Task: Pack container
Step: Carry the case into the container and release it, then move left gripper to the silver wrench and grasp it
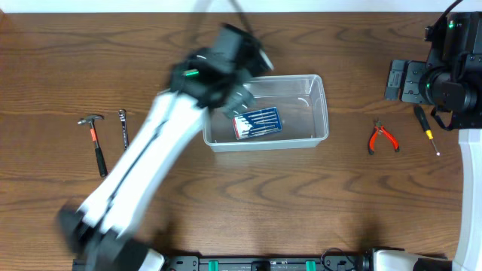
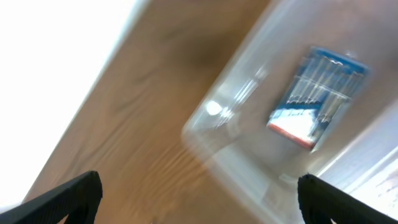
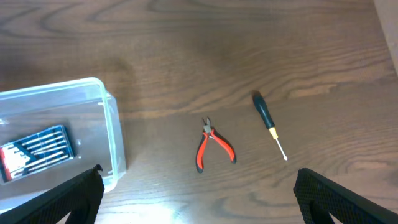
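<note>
The container (image 1: pixel 324 105) is a clear bin in the middle of the table. A blue packet of small screwdrivers (image 1: pixel 257 122) lies flat on its floor. My left gripper (image 1: pixel 237 102) hangs blurred over the bin's left end. In the left wrist view it (image 2: pixel 199 211) is open and empty, above the bin's corner (image 2: pixel 249 168), with the packet (image 2: pixel 317 99) ahead. My right gripper (image 1: pixel 399 80) sits at the far right. It (image 3: pixel 199 205) is open with nothing between its fingers, above bare wood, and the container (image 3: pixel 115 143) with the packet (image 3: pixel 37 149) is to its left.
Red-handled pliers (image 1: pixel 382 138) (image 3: pixel 213 147) and a small dark-handled screwdriver (image 1: pixel 426 129) (image 3: pixel 268 124) lie right of the bin. A hammer (image 1: pixel 96 143) and a wrench (image 1: pixel 123 128) lie at the left. The left arm stretches across from the front left.
</note>
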